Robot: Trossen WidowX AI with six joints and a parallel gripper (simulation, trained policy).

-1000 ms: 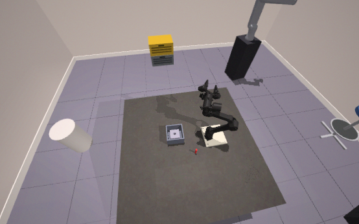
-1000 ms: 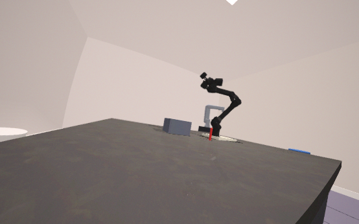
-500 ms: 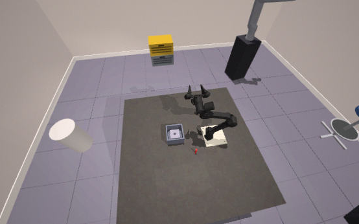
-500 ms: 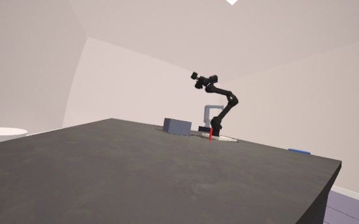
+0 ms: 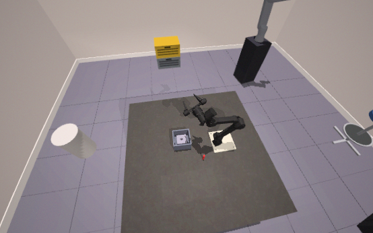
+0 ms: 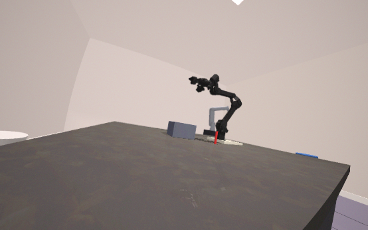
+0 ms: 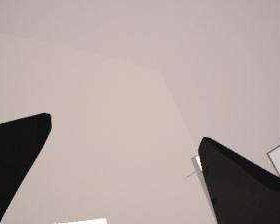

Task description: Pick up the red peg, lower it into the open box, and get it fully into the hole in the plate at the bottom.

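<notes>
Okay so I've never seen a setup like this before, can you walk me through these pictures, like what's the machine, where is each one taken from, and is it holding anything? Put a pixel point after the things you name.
The machine is a single black robot arm on a pale base plate [image 5: 231,147] [image 6: 236,143]. At its end is a gripper [image 5: 191,101] [image 7: 127,133], two fingers that can pinch things.

The top picture looks down from above. The exterior one looks across the dark table [image 5: 168,195] [image 6: 113,176] from low down. The wrist one comes from the arm's own hand, so its fingers frame the picture; beyond them is mostly wall.

On the table, a red peg [image 5: 203,157] [image 6: 216,137] stands upright near the base plate. An open grey box [image 5: 182,147] [image 6: 181,130] has a plate with a hole at its bottom.

The gripper is wide open and holds nothing.
</notes>
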